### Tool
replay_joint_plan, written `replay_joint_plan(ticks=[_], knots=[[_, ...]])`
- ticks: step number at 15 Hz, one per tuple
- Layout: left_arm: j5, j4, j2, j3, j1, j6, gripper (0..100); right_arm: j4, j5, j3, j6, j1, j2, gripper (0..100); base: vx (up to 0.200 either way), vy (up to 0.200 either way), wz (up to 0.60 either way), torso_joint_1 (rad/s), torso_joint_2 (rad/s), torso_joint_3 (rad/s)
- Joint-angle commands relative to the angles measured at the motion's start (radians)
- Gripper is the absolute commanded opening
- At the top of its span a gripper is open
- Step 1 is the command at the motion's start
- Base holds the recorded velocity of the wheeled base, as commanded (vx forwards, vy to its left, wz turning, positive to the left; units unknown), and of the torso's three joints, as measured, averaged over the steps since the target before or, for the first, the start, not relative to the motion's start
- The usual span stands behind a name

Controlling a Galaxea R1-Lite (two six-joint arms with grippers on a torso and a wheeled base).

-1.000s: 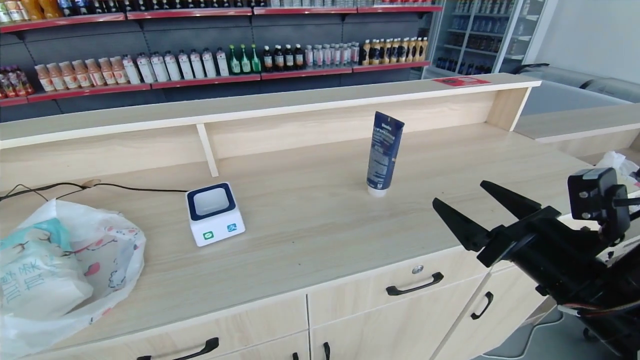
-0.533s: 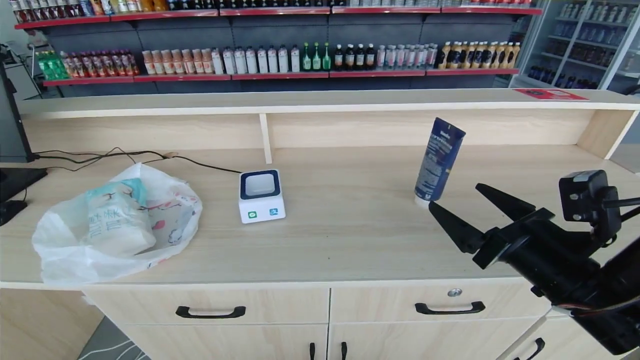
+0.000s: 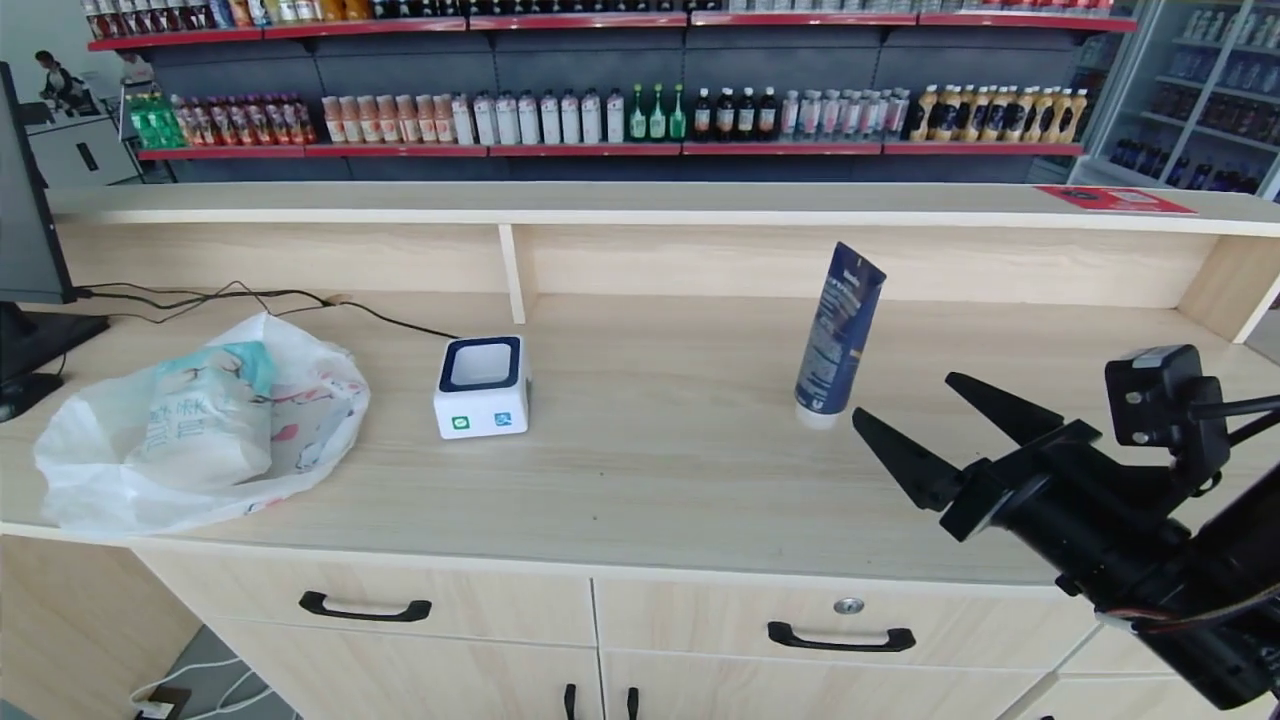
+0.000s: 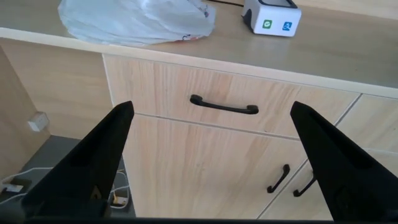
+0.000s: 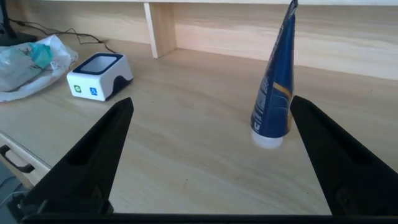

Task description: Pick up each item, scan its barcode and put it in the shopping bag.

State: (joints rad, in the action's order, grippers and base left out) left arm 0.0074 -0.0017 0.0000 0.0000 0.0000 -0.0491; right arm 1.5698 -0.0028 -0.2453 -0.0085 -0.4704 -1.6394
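A dark blue tube (image 3: 838, 335) stands on its white cap at the right of the wooden counter (image 3: 660, 470). My right gripper (image 3: 903, 397) hangs open just in front and to the right of it, apart from it. In the right wrist view the tube (image 5: 277, 87) shows beyond the open right gripper (image 5: 212, 102). A white scanner (image 3: 482, 386) with a dark-rimmed window sits mid-counter. The white shopping bag (image 3: 200, 430) lies at the left with a pale green pack inside. My left gripper (image 4: 211, 109) is open below counter height, facing the drawer fronts.
A monitor base (image 3: 25, 340) and black cables (image 3: 200, 295) sit at the counter's far left. A raised back ledge with a divider (image 3: 510, 270) bounds the counter behind. Drawers with black handles (image 3: 365, 607) lie below. Bottle shelves (image 3: 600, 115) stand beyond.
The whole head picture has shifted: the camera moved and now faces the counter squarely. The tube, scanner and bag stay in place. My right gripper stays open by the tube.
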Motion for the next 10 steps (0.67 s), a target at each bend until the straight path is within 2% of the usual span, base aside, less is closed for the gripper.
replay_joint_plan(ticks=[1,10], knots=[[0.0,-0.001,0.002,0.0,0.0,0.0,100,0.001,0.001,0.001,0.001,-0.001,-0.005,100,0.0,-0.2,0.0,0.002,0.0,0.002],[0.0,-0.001,0.0,0.0,-0.002,0.006,100,0.001,0.0,-0.002,0.001,-0.013,-0.039,100,0.0,0.0,0.0,0.0,0.0,0.0]])
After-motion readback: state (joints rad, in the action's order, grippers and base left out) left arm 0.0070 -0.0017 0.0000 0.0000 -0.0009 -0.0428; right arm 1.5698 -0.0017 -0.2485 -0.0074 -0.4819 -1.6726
